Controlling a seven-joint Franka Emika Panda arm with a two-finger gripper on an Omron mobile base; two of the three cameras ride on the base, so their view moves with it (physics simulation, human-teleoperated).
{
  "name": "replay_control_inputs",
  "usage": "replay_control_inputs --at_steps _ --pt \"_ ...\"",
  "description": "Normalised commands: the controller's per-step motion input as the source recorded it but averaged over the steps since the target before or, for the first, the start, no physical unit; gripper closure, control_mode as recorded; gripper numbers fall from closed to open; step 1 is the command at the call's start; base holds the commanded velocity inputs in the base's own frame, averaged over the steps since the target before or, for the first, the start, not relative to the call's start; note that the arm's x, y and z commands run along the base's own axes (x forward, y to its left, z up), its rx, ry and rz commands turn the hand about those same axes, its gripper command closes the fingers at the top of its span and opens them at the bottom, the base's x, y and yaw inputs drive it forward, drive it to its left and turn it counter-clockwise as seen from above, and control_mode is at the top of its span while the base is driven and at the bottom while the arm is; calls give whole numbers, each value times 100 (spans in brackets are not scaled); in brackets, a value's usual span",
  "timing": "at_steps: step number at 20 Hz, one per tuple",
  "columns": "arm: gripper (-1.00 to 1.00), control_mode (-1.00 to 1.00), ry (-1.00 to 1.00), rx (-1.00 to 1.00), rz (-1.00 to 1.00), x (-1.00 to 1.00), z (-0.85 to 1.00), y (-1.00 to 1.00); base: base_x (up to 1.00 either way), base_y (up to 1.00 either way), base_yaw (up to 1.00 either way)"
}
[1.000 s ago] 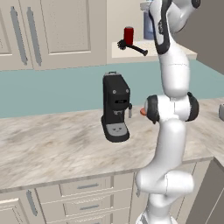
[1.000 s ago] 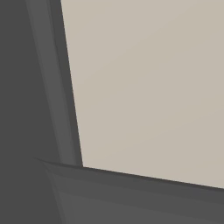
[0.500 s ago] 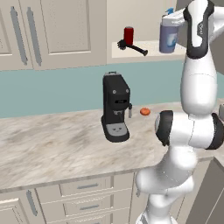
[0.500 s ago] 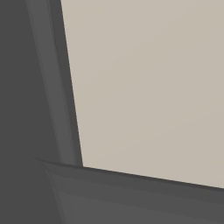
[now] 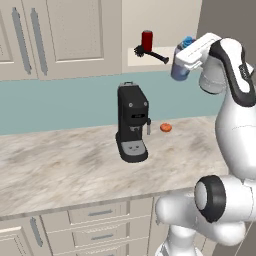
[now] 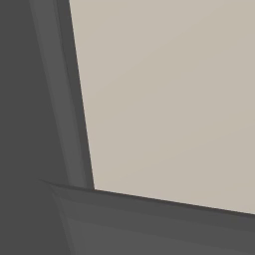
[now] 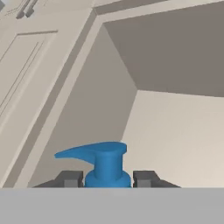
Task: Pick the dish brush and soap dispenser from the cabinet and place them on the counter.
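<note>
We see the soap dispenser (image 5: 180, 67) sitting right in the pincer (image 5: 178, 64): in the hand view its blue pump top (image 7: 103, 162) rises between the two dark fingertips (image 7: 70, 178), one each side of the neck, so the pincer is clenched on the bottle. Dispenser is up in the air, out in front of the cabinet (image 5: 165, 30) opening, clear of the shelf.

The dish brush (image 5: 152, 54) lies on the cabinet shelf just to the left of the pincer in the left base view, handle end pointing twd the pincer, near it but not touching. Red can (image 5: 147, 39) stands behind the brush head, further from the pincer. Counter (image 5: 60, 165) is well below the pincer; coffee machine (image 5: 132, 122) stands on it down-left of the pincer, a small orange obj (image 5: 165, 127) beside it, nearly under the pincer.

Arm pose: rises at the right side, elbow bent low, forearm rising steeply, only the hand reaching left at shelf height, hand abt level. Hand view looks along the pincer into the cabinet's cream interior, w/ a panelled door (image 7: 26, 83) off to one side.

Vs half a sec ago: we note the hand w/ the bottle has come lower, from the top of the opening to about shelf level. Brush, can, coffee machine unchanged.
</note>
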Motion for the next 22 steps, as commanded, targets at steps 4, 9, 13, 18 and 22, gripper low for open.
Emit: replay_control_inputs --at_steps 4,9,13,18,22 --pt "100 -100 -8 0 0 -50 -26 5 0 0 0" --pt "100 -100 -2 0 0 -48 -39 3 0 0 0" --pt "100 -100 0 1 0 -45 -47 0 0 0 0" --pt "100 -100 7 1 0 -9 -31 0 0 0 0" --pt "100 -100 11 20 0 10 -26 -12 0 0 0"
